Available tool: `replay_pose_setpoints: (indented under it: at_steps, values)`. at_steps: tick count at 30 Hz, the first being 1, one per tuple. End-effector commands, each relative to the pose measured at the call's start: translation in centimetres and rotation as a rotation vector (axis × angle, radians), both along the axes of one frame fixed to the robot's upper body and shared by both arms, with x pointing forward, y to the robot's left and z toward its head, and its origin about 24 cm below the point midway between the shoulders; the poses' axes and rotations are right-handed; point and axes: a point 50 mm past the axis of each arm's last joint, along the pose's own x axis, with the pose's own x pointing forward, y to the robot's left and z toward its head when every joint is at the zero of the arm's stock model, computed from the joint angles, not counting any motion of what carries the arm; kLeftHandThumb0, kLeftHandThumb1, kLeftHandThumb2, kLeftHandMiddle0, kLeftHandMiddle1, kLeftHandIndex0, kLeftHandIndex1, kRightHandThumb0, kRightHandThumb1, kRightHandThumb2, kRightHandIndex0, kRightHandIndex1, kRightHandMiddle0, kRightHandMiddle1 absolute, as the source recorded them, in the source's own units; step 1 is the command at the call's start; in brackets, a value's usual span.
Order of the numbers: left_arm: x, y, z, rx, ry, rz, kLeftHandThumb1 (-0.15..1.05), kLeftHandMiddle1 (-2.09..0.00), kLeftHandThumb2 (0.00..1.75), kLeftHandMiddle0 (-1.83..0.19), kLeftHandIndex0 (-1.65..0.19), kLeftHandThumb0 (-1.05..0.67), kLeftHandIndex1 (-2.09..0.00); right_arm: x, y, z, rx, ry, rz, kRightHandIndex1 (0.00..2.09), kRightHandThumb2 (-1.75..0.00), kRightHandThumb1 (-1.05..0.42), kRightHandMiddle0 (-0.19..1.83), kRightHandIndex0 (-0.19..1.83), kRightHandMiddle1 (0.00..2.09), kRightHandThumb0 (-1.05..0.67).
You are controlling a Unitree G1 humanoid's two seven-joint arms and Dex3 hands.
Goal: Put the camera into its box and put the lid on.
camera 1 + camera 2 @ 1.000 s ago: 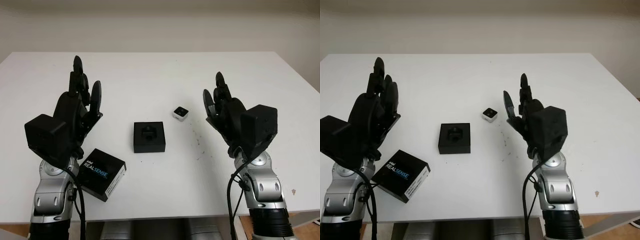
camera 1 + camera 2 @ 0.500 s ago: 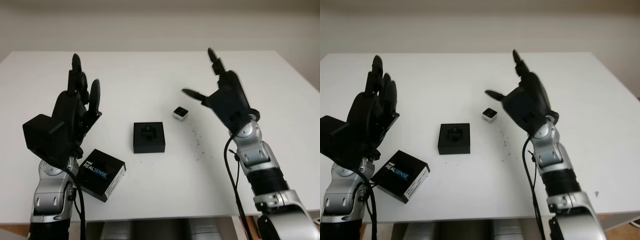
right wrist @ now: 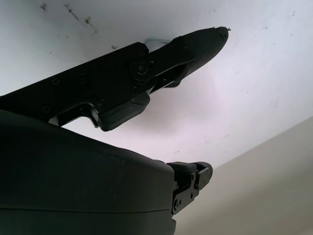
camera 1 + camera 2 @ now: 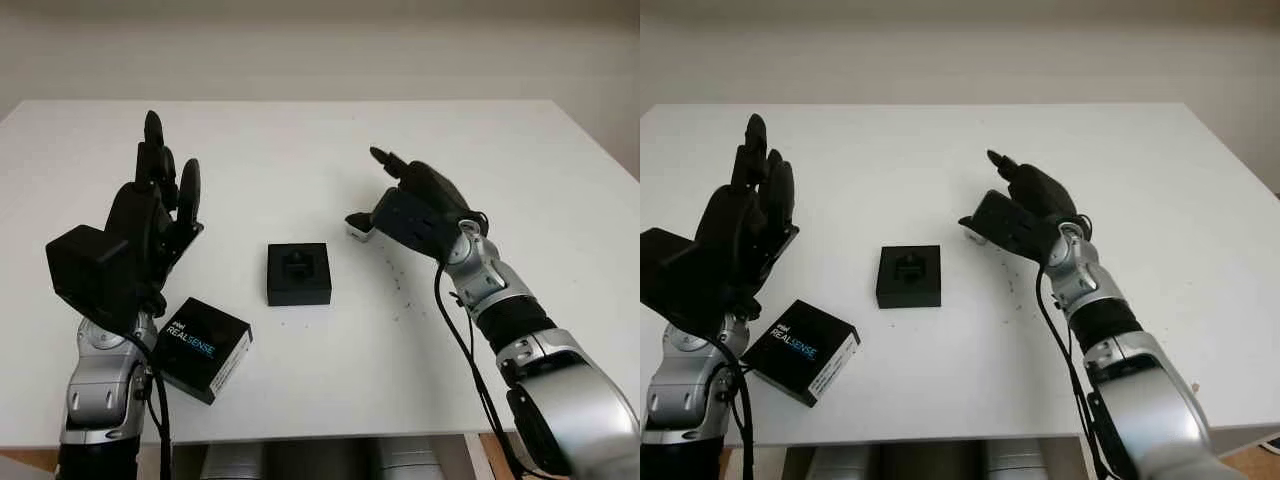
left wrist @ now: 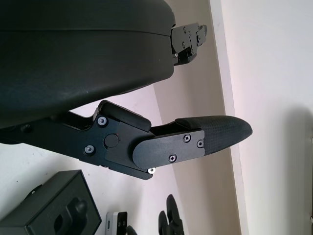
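The open black box point(image 4: 298, 273) with its moulded insert sits at the middle of the white table point(image 4: 300, 150). Its lid point(image 4: 205, 347), printed REALSENSE, lies at the front left. The small silver camera point(image 4: 353, 233) lies right of and behind the box, mostly hidden under my right hand point(image 4: 372, 195). That hand is open and reaches down over the camera, its thumb at the camera's top; a silver sliver of the camera point(image 3: 157, 41) peeks from behind a finger point(image 3: 186, 46). My left hand point(image 4: 168, 160) is open, raised upright left of the box.
Small dark specks point(image 4: 397, 285) mark the table right of the box. The table's front edge point(image 4: 330, 438) runs close below the lid. In the left wrist view the box point(image 5: 54, 215) and camera point(image 5: 115, 223) appear beyond the hand's shell.
My right arm has stretched forward and lowered from a raised upright pose until its hand is over the camera. The left hand, box and lid have stayed put.
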Motion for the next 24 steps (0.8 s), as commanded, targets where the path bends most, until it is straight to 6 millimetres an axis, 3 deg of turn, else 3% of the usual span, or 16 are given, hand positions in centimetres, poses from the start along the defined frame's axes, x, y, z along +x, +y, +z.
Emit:
replay_pose_setpoints:
  at_steps: [1,12,24]
  values:
    - [0.1,0.0,0.7,0.012,-0.026,-0.006,1.05,0.0,0.6,0.19,0.19,-0.81,0.0,0.3,0.6,0.6,0.004,-0.027,0.019,0.11,-0.05,-0.89,0.22,0.16,0.11,-0.85]
    - [0.2,0.0,0.7,0.009,-0.029,-0.009,1.05,0.0,0.6,0.19,0.19,-0.81,0.0,-0.2,0.8,-1.5,-0.019,-0.055,-0.014,0.11,-0.05,-0.87,0.35,0.21,0.14,-0.8]
    - [0.2,-0.1,0.5,0.005,-0.03,-0.006,1.05,0.0,0.59,0.19,0.19,-0.8,0.0,-0.8,0.5,-3.6,-0.193,-0.096,-0.08,0.11,-0.05,-0.86,0.49,0.31,0.16,-0.71]
